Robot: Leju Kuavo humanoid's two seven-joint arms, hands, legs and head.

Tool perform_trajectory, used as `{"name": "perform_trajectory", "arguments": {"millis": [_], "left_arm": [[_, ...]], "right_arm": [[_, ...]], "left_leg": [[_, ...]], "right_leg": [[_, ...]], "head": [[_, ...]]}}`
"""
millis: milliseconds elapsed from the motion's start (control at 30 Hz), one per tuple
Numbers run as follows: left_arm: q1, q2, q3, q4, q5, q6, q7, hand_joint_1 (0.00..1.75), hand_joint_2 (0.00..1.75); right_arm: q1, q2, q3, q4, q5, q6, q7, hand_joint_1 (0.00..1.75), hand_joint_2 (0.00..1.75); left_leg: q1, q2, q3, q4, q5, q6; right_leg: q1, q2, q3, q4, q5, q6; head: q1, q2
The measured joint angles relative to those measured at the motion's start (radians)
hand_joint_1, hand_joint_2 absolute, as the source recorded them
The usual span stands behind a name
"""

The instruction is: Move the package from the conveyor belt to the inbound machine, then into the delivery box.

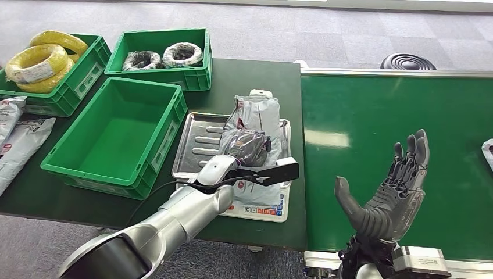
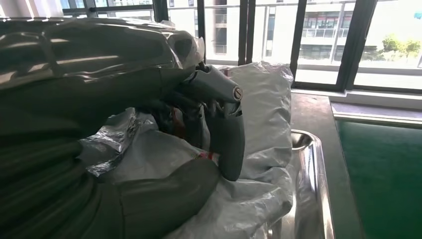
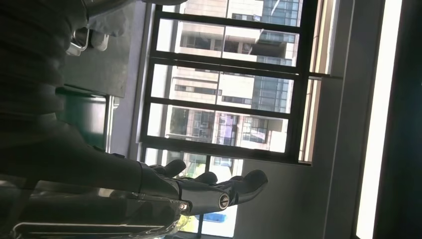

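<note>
Landmark: the metal tray (image 1: 195, 142) of the inbound machine, on the dark green desk (image 1: 244, 75).

The package (image 1: 258, 116), a grey-white plastic mailer, lay on the tray's side nearest the conveyor belt (image 1: 378, 116), its near end over the white scale base (image 1: 264, 209) in front of the tray; a strip of coloured buttons showed on that base, lettering too small to read; print on the mailer unreadable.

Left hand (image 1: 247, 148) rested on the package, fingers curled onto the crinkled plastic; in the left wrist view the fingers (image 2: 226, 134) pressed into the bag (image 2: 259, 149) beside the tray rim (image 2: 311, 164); grip closed on the package; whether the bag was lifted clear of the tray, could not tell.

Right hand (image 1: 389, 192) hovered over the belt, on the far side of the tray from the crates, palm up, fingers spread wide, holding nothing; right wrist view showed the same extended fingers (image 3: 219, 191) against windows.

An empty green crate (image 1: 116, 136) stood just beside the tray, opposite the belt; behind it, one crate with yellow cable coils (image 1: 38, 61), another with dark coils (image 1: 163, 55); more bagged parcels (image 1: 17, 139) lay at the desk edge beyond the empty crate, red marks on them illegible; another white item (image 1: 487, 152) sat on the belt well apart from the tray.
</note>
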Motion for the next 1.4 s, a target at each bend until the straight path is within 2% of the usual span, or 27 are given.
{"name": "perform_trajectory", "arguments": {"millis": [433,533,667,733,800,900,1033,1200,1400], "left_arm": [[0.0,0.0,0.003,0.009,0.014,0.015,-0.02,1.72,1.75],[0.0,0.0,0.016,0.009,0.048,0.021,-0.051,1.74,1.75],[0.002,0.001,0.088,-0.005,0.187,0.041,-0.169,1.72,1.75],[0.002,0.004,0.15,-0.038,0.266,0.072,-0.237,1.71,1.75],[0.002,0.015,0.221,-0.101,0.311,0.096,-0.271,1.7,1.75],[0.003,0.038,0.312,-0.22,0.322,0.09,-0.259,1.69,1.75],[0.015,0.064,0.382,-0.342,0.321,0.088,-0.249,1.7,1.75],[0.042,0.082,0.418,-0.42,0.312,0.109,-0.249,1.66,1.75],[0.049,0.1,0.442,-0.437,0.273,0.17,-0.226,1.64,1.75]], "right_arm": [[-0.012,0.0,0.0,0.0,-0.001,0.014,0.0,0.0,1.75],[-0.012,0.0,0.0,0.001,-0.002,0.014,0.0,0.0,1.75],[-0.015,0.0,0.002,0.006,-0.008,0.0,0.0,0.0,1.75],[-0.017,-0.001,0.004,0.009,-0.014,-0.013,0.0,0.0,1.75],[-0.017,-0.003,0.007,0.013,-0.018,-0.025,0.0,0.0,1.75],[-0.017,-0.007,0.009,0.019,-0.023,-0.037,0.0,0.0,1.75],[-0.017,-0.013,0.012,0.028,-0.028,-0.041,0.0,0.0,1.75],[-0.018,-0.016,0.017,0.039,-0.027,-0.046,0.0,0.0,1.75],[-0.017,-0.016,0.026,0.043,-0.018,-0.06,0.0,0.0,1.75]], "left_leg": [[0.0,0.0,0.0,0.0,0.0,0.0],[0.0,0.0,0.0,0.0,0.0,0.0],[0.0,0.0,0.0,0.0,0.0,0.0],[0.0,0.0,0.0,0.0,0.0,0.0],[0.0,0.0,0.0,0.0,0.0,0.0],[0.0,0.0,0.0,0.0,0.0,0.0],[0.0,0.0,0.0,0.0,0.0,0.0],[0.0,0.0,-0.001,0.0,0.0,0.0],[0.0,0.0,-0.001,0.0,0.0,0.0]], "right_leg": [[0.0,0.0,0.0,0.0,0.0,0.0],[0.0,0.0,0.0,0.0,0.0,0.0],[0.0,0.0,0.0,0.0,0.0,0.0],[0.0,0.0,0.0,0.0,0.0,0.0],[0.0,0.0,0.0,0.0,0.0,0.0],[0.0,0.0,0.0,0.0,0.0,0.0],[0.0,0.0,0.0,0.0,0.0,0.0],[0.0,0.0,0.0,0.0,0.0,0.0],[0.0,0.0,0.0,0.0,0.0,0.0]], "head": [[0.0,0.0],[0.0,0.0],[0.0,0.0],[0.0,0.0],[0.0,0.0],[0.0,0.0],[0.0,0.0],[0.0,0.0],[0.0,0.0]]}}
